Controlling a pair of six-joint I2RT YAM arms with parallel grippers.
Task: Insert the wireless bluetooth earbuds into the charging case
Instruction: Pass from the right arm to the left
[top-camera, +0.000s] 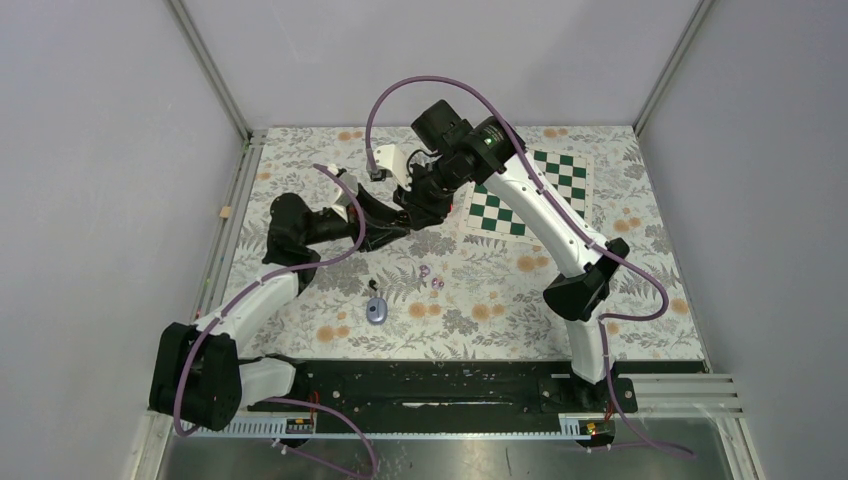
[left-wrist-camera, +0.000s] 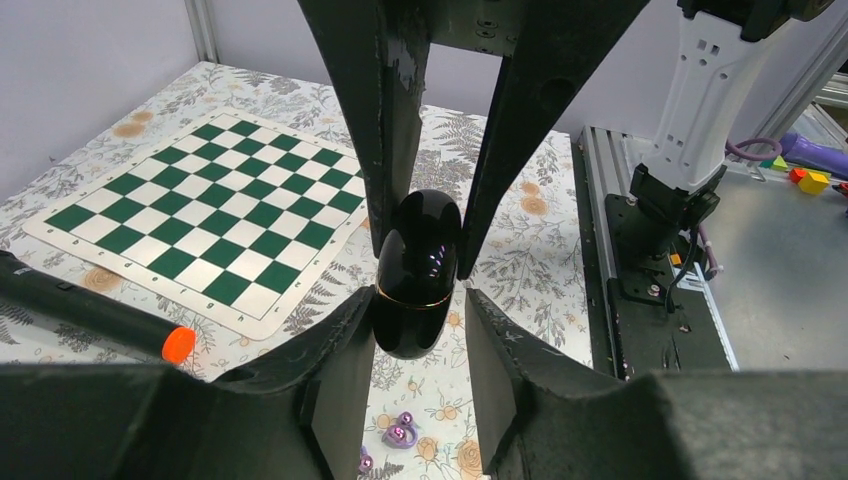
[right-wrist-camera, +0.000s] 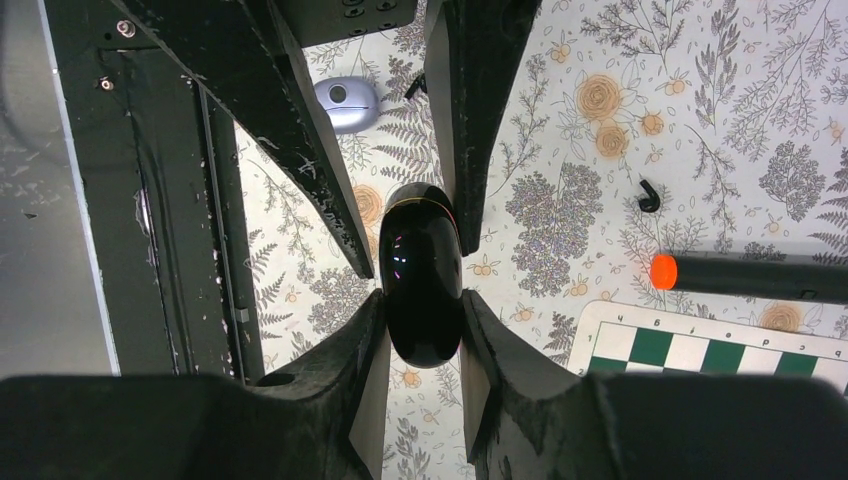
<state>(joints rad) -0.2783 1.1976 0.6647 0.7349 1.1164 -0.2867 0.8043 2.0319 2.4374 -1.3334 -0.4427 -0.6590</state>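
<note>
Nothing is inserted yet. Nearest, a lilac case (top-camera: 376, 311) lies on the table (top-camera: 500, 325); just beyond, 2 lilac earbuds (left-wrist-camera: 401, 433) lie loose. Farthest, the right gripper clamps and the left gripper (left-wrist-camera: 418, 300) is closing around the black charging case (left-wrist-camera: 418, 262), not yet opened.

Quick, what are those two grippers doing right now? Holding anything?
Left gripper: closing around the black charging case.
Right gripper: closed on the same black charging case, at its other end.

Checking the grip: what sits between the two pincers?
A closed glossy black charging case, gripped by the right pincer, with the left pincer still closing around it; both wrist views show it.
</note>
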